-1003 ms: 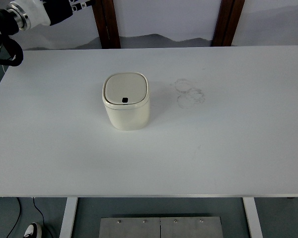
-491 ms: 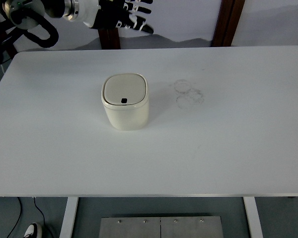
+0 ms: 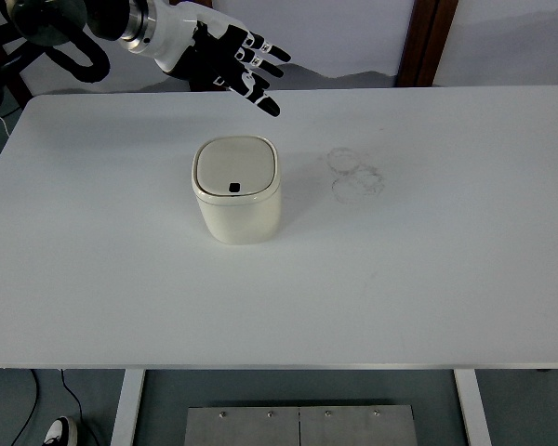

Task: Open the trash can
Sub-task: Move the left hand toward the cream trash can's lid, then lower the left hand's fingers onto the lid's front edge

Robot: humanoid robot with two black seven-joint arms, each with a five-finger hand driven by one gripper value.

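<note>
A small cream trash can (image 3: pixel 236 190) stands upright on the white table (image 3: pixel 428 269), left of the middle. Its lid is closed, with a small dark button at the lid's near edge. My left hand (image 3: pixel 242 67) comes in from the top left and hovers above the table's far edge, behind the can. Its fingers (image 3: pixel 260 93) are spread and hold nothing. It does not touch the can. The right arm is out of view.
Faint ring marks (image 3: pixel 353 175) lie on the table right of the can. Two dark wooden posts (image 3: pixel 426 42) stand behind the table. A metal base plate (image 3: pixel 299 426) and a shoe (image 3: pixel 60 433) show below the near edge.
My left hand has come in from the top left corner and moved right and down toward the can. The can has not moved.
</note>
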